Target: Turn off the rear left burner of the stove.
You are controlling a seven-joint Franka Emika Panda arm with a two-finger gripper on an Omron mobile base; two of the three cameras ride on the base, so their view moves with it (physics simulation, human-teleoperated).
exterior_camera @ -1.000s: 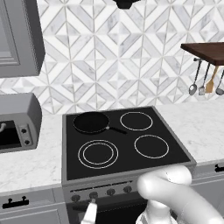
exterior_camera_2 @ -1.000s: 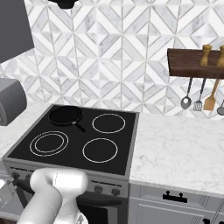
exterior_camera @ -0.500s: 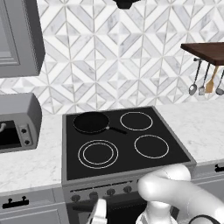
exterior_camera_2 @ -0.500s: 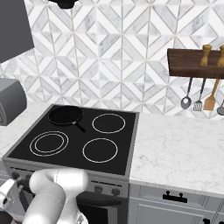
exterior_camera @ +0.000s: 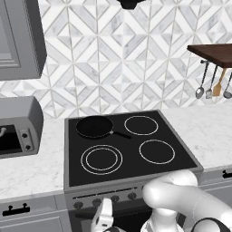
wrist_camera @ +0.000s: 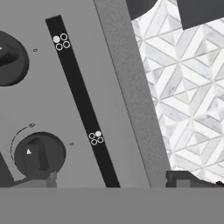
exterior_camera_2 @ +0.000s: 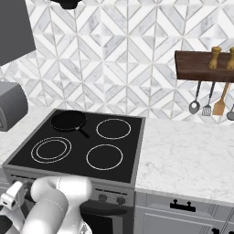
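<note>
A black skillet (exterior_camera: 94, 126) is borne on the stove (exterior_camera: 129, 156), flanked by marble counter (exterior_camera: 31, 167) carrying a toaster oven (exterior_camera: 19, 127).

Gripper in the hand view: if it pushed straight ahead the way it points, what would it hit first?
Probably the stove's grey front panel, near the dark knob by the gripper's left fingertip; depth is hard to judge.

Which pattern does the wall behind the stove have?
The backsplash has white and grey geometric diamond tiles, clearest in the left base view.
</note>
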